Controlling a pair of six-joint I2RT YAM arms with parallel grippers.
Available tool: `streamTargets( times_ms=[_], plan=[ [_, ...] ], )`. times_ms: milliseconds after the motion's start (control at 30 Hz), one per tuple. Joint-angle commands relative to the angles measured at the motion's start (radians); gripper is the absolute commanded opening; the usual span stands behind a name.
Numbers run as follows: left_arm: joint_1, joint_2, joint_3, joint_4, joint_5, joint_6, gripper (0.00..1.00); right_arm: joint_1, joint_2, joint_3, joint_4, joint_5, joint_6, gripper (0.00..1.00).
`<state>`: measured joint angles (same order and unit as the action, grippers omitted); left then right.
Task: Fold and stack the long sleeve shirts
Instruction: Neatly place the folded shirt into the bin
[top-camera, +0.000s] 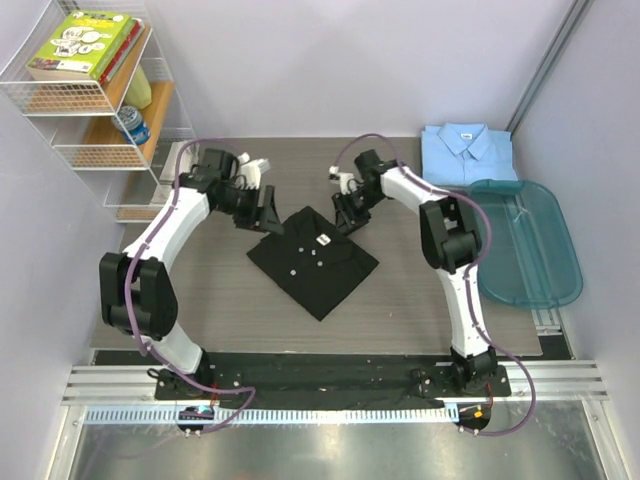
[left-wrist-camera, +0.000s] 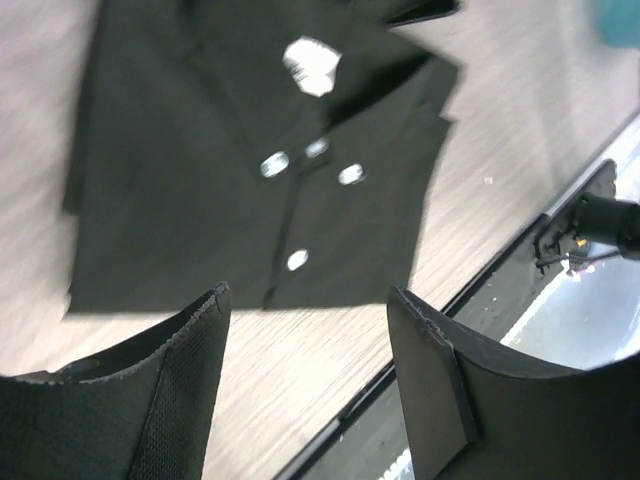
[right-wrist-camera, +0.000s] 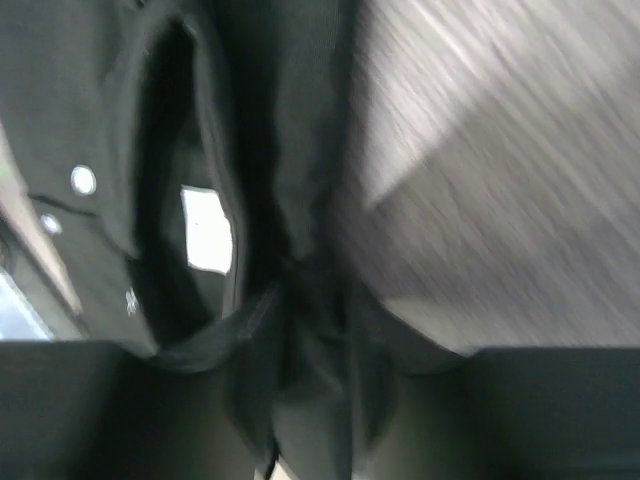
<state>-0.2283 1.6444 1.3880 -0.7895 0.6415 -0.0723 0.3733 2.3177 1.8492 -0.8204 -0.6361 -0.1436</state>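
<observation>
The black long sleeve shirt (top-camera: 312, 258) lies folded on the table's middle, pale buttons and white neck label up. It also fills the upper middle of the left wrist view (left-wrist-camera: 250, 170). The light blue long sleeve shirt (top-camera: 467, 153) lies folded at the back right. My left gripper (top-camera: 266, 215) hovers at the black shirt's back-left corner, open (left-wrist-camera: 310, 300), with only bare table between its fingers. My right gripper (top-camera: 350, 216) sits at the shirt's collar end. In the blurred right wrist view a ridge of black cloth (right-wrist-camera: 300, 300) is bunched between its jaws (right-wrist-camera: 310, 370).
A teal plastic tub (top-camera: 525, 240) stands at the right edge, just in front of the blue shirt. A wire shelf (top-camera: 90, 110) with books and a can stands at the back left. A dark rail (top-camera: 300, 375) runs along the near table edge.
</observation>
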Motion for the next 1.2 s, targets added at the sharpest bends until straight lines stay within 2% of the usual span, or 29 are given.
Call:
streamTargets(
  times_ms=[0, 33, 167, 233, 267, 367, 433, 467, 500, 600, 667, 700, 733, 767, 800, 900, 1000, 1167],
  plan=[
    [0.067, -0.02, -0.05, -0.085, 0.038, 0.099, 0.63, 0.067, 0.083, 0.139, -0.043, 0.07, -0.103, 0.27],
    [0.069, -0.046, -0.059, -0.096, 0.046, 0.126, 0.63, 0.088, 0.098, 0.19, -0.04, 0.096, -0.155, 0.16],
    [0.057, -0.119, -0.145, -0.077, 0.112, 0.218, 0.6, 0.182, 0.161, 0.314, -0.042, 0.144, -0.327, 0.11],
    [0.012, -0.141, -0.184, -0.059, 0.101, 0.259, 0.59, 0.22, 0.158, 0.35, -0.025, 0.162, -0.384, 0.12],
    [-0.008, -0.158, -0.194, -0.047, 0.089, 0.264, 0.58, 0.225, 0.152, 0.361, -0.011, 0.192, -0.383, 0.22],
    [-0.092, -0.176, -0.236, 0.03, -0.004, 0.261, 0.56, 0.188, 0.099, 0.412, 0.036, 0.282, -0.317, 0.36],
    [-0.181, -0.175, -0.245, 0.091, -0.077, 0.261, 0.54, 0.12, 0.019, 0.386, 0.073, 0.276, -0.208, 0.44],
    [-0.216, -0.166, -0.244, 0.113, -0.179, 0.24, 0.53, 0.095, -0.01, 0.368, 0.082, 0.265, -0.171, 0.49],
    [-0.28, -0.144, -0.241, 0.136, -0.215, 0.226, 0.53, 0.063, -0.039, 0.343, 0.093, 0.248, -0.083, 0.52],
    [-0.392, -0.095, -0.207, 0.216, -0.342, 0.123, 0.52, -0.06, -0.179, 0.182, 0.125, 0.092, 0.071, 0.53],
    [-0.44, -0.031, -0.161, 0.231, -0.367, 0.089, 0.51, -0.135, -0.297, -0.034, 0.19, -0.046, 0.221, 0.53],
    [-0.489, -0.009, -0.147, 0.237, -0.409, 0.05, 0.5, -0.152, -0.341, -0.12, 0.249, -0.074, 0.258, 0.52],
    [-0.511, 0.026, -0.133, 0.246, -0.422, 0.037, 0.5, -0.169, -0.386, -0.29, 0.282, -0.092, 0.322, 0.52],
    [-0.549, 0.044, -0.107, 0.254, -0.439, 0.017, 0.5, -0.191, -0.481, -0.374, 0.312, -0.115, 0.349, 0.52],
    [-0.568, 0.057, -0.1, 0.265, -0.471, -0.01, 0.49, -0.2, -0.524, -0.528, 0.375, -0.126, 0.378, 0.52],
    [-0.632, 0.117, -0.051, 0.279, -0.535, -0.038, 0.47, -0.211, -0.696, -0.777, 0.484, -0.12, 0.518, 0.48],
    [-0.661, 0.181, -0.017, 0.274, -0.595, -0.052, 0.42, -0.209, -0.826, -0.951, 0.588, -0.091, 0.624, 0.44],
    [-0.683, 0.259, 0.016, 0.248, -0.701, -0.052, 0.39, -0.208, -0.888, -1.053, 0.658, -0.025, 0.661, 0.41]
  ],
)
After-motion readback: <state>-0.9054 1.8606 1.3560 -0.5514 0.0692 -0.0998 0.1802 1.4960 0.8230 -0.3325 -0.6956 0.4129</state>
